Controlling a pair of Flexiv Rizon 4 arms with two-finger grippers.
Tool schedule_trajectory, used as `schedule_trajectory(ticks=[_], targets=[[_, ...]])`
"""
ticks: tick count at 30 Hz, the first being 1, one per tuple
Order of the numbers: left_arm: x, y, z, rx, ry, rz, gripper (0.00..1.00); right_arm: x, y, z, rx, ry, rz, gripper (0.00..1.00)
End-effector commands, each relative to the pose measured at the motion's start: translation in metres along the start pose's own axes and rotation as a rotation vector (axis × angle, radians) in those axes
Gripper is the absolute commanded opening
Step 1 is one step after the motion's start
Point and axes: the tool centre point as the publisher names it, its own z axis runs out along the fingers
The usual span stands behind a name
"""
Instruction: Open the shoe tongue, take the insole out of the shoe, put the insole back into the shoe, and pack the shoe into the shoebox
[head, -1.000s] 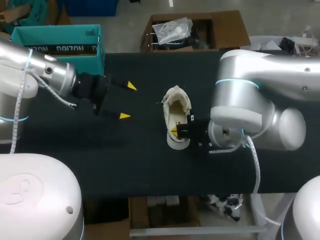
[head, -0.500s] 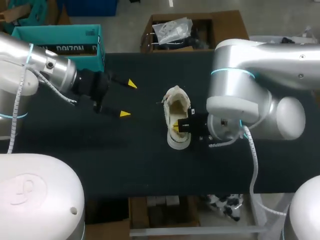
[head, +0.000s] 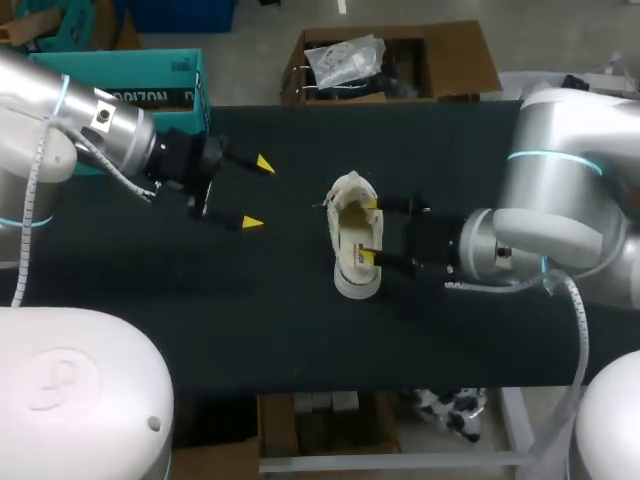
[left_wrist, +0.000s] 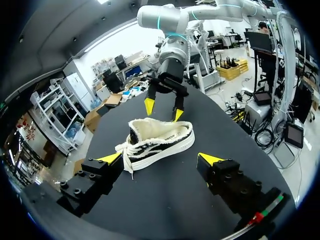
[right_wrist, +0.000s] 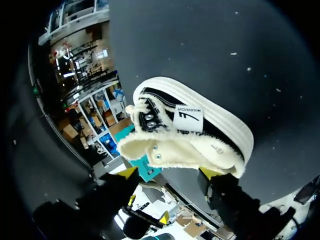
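A cream low shoe (head: 352, 240) with a white sole lies in the middle of the black table (head: 300, 330), toe to the far side, its pale lining showing from above. My right gripper (head: 370, 231) comes in from the right and stands open, its yellow tips spread over the shoe's right edge at the collar. In the right wrist view the shoe (right_wrist: 192, 132) lies just ahead of the open right gripper (right_wrist: 168, 173). My left gripper (head: 258, 193) hovers open, left of the shoe and apart from it. From the left wrist the shoe (left_wrist: 157, 142) lies ahead of the left gripper (left_wrist: 160, 159), the right gripper (left_wrist: 163, 110) above the shoe's collar.
A teal box (head: 120, 85) stands at the table's back left corner, behind my left arm. The teal box (right_wrist: 146, 165) also shows beyond the shoe in the right wrist view.
My right gripper went from shut inside the shoe's heel end to open, and drew back to the right as its arm swung out. The left gripper barely shifted.
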Motion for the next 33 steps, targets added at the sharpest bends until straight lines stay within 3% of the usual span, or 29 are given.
schedule_trajectory(ticks=[1,11,15,16,17,18,19,21,22,24,25,26,27,29,33], targets=[[-0.004,-0.008,-0.013,-0.277,0.134,0.114,1.0,0.019,0.006,-0.038,0.201,-0.132,0.043,1.0],[-0.005,-0.011,-0.012,-0.269,0.125,0.091,1.0,0.019,0.006,-0.038,0.201,-0.132,0.043,1.0],[-0.01,-0.019,0.0,-0.254,0.105,-0.143,1.0,0.018,0.02,-0.042,0.24,-0.181,0.029,1.0],[-0.009,-0.02,0.004,-0.244,0.113,-0.182,1.0,0.018,0.024,-0.045,0.302,-0.194,0.011,1.0],[-0.011,-0.019,0.007,-0.253,0.112,-0.292,1.0,0.019,0.03,-0.05,0.31,-0.196,0.009,1.0],[-0.014,-0.013,0.006,-0.277,0.093,-0.37,1.0,0.02,0.037,-0.057,0.292,-0.188,0.016,1.0],[-0.011,-0.012,0.01,-0.297,0.103,-0.398,1.0,0.021,0.041,-0.063,0.349,-0.192,-0.008,1.0],[-0.01,-0.007,0.015,-0.361,0.084,-0.552,1.0,0.026,0.05,-0.075,0.318,-0.209,-0.009,1.0],[-0.006,-0.01,0.019,-0.378,0.097,-0.585,1.0,0.029,0.053,-0.08,0.364,-0.225,-0.038,1.0],[-0.002,-0.01,0.022,-0.428,0.048,-0.7,1.0,0.035,0.058,-0.09,0.402,-0.246,-0.062,1.0],[0.0,-0.012,0.023,-0.423,0.041,-0.732,1.0,0.037,0.06,-0.094,0.447,-0.273,-0.096,1.0],[0.002,-0.013,0.024,-0.483,0.001,-0.758,1.0,0.038,0.061,-0.098,0.469,-0.29,-0.111,1.0],[0.004,-0.015,0.025,-0.614,-0.062,-0.756,1.0,0.04,0.065,-0.104,0.484,-0.305,-0.104,1.0],[0.004,-0.015,0.025,-0.614,-0.062,-0.756,1.0,0.043,0.07,-0.114,0.501,-0.415,-0.115,1.0],[0.004,-0.015,0.025,-0.614,-0.062,-0.756,1.0,0.043,0.07,-0.114,0.501,-0.415,-0.115,1.0]])
